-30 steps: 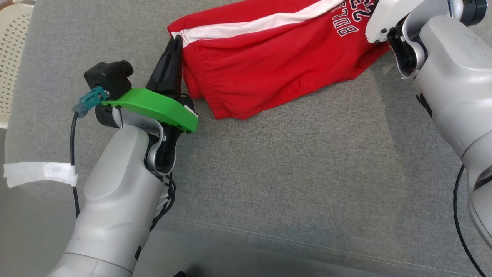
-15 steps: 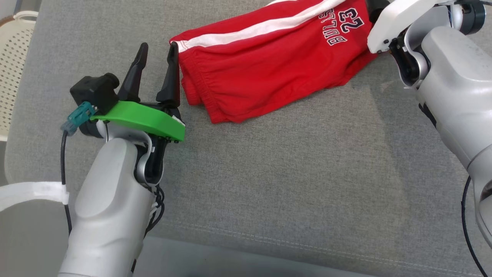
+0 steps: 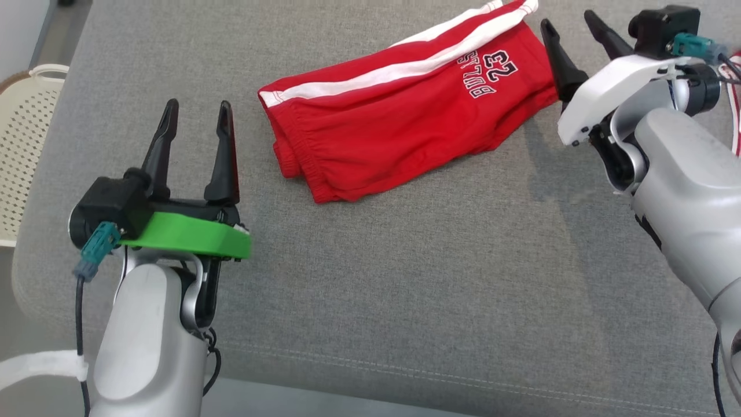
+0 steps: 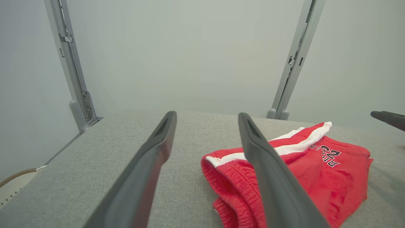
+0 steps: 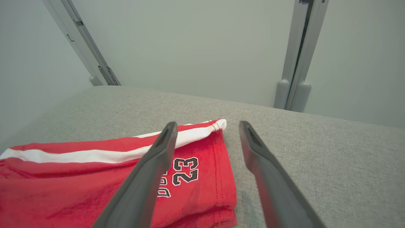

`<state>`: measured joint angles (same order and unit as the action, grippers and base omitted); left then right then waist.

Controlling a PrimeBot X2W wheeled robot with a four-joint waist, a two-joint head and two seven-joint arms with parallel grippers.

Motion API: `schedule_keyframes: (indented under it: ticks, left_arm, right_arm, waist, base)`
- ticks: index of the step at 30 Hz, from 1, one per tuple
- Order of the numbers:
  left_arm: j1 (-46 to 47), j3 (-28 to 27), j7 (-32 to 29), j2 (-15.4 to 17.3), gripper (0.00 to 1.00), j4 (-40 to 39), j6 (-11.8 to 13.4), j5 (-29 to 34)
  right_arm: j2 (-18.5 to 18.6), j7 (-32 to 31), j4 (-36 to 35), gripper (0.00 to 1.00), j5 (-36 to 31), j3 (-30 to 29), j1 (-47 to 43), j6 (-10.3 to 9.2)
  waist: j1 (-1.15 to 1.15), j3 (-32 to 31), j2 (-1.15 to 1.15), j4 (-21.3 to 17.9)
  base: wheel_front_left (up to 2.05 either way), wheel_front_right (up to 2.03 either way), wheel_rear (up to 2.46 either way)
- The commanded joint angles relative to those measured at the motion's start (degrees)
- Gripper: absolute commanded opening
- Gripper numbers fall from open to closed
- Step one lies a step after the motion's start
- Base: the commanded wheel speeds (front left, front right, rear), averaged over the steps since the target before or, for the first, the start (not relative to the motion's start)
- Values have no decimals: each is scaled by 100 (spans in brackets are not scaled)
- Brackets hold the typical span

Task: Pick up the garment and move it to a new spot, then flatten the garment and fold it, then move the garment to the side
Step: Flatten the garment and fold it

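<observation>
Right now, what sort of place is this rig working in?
Probably a robot test cell for laundry folding, not a home: a grey cloth-covered table, bare pale walls with metal posts, red shorts laid out, and a basket beside the table.

Grey fabric surface (image 3: pixel 405 289) (stitched seam (image 3: pixel 440 375) near its front), pale wall (image 4: pixel 190 47), two metal uprights (image 4: pixel 292 60), cream perforated basket (image 3: pixel 23 145) alongside.

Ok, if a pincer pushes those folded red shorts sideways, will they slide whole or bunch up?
Probably bunch: the red shorts are soft, loosely stacked layers. The woven grey surface looks grippy, likely dragging the bottom layer. Lifted, they'd likely droop.
</observation>
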<state>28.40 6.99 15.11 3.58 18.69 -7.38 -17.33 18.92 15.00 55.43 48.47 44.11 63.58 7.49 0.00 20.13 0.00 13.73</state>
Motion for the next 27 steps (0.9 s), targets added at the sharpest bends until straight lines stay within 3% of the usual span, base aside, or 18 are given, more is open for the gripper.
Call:
schedule_keyframes:
  ticks: [1, 11, 19, 27]
  left_arm:
    - [-230, -155, -1, -15, 100, -165, -12, 160]
    - [-1162, -611, -2, -58, 100, -941, 89, 640]
    - [-1920, -567, -1, -64, 100, -1329, 315, 841]
    - [-1989, -438, -1, -64, 100, -1441, 372, 838]
  right_arm:
    - [25, 24, -66, 100, -96, -101, -230, -1]
    - [-68, 24, -78, 100, -288, -498, -861, -1]
    - [-100, 24, 126, 100, -365, -720, -1252, -1]
    - [-82, 24, 580, 100, -341, -750, -1033, -1]
  waist:
    - [0, -214, 0, -75]
    - [0, -604, 0, -79]
    - [0, -783, 0, 48]
    - [0, -702, 0, 301]
  base:
    - [0, 0, 0]
    - [0, 0, 0]
    - [0, 0, 0]
    - [0, 0, 0]
